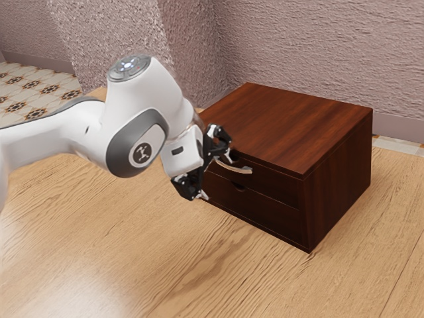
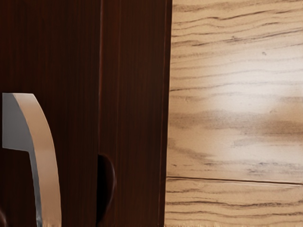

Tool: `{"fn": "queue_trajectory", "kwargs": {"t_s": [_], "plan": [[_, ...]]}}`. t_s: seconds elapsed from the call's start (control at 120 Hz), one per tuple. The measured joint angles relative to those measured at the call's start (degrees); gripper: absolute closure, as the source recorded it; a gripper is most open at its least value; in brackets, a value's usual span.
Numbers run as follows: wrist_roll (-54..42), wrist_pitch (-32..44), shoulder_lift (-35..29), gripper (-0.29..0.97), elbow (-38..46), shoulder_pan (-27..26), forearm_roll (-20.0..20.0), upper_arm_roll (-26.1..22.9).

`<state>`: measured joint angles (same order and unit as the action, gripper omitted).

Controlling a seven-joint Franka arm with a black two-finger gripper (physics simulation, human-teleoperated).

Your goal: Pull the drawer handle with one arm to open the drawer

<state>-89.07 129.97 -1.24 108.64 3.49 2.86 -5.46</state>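
Observation:
A dark wooden cabinet [image 1: 291, 126] with two drawers stands on the floor. The upper drawer [image 1: 271, 177] carries a curved silver handle [image 1: 237, 167] and its front sits flush with the cabinet. My gripper [image 1: 211, 164] is at the handle's end nearer the exterior view's left, open, one fingertip [image 1: 222, 136] above and the other [image 1: 196, 192] below that end. In the wrist view the handle [image 2: 35, 151] curves close in front of the upper drawer front [image 2: 57, 56], with the lower drawer [image 2: 135, 94] and its finger notch [image 2: 105, 184] beside it.
The cabinet rests on a light wooden floor [image 1: 165, 265] with open room in front. A rough plaster wall [image 1: 318, 46] runs behind it. Patterned tiles [image 1: 26, 86] lie at the far left.

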Motion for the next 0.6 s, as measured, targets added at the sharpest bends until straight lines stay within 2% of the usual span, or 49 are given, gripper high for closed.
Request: {"fn": "queue_trajectory", "kwargs": {"t_s": [0.6], "plan": [[-0.16,0.34,1.15,-0.01,-0.50,0.94,-0.01,-0.21]]}}
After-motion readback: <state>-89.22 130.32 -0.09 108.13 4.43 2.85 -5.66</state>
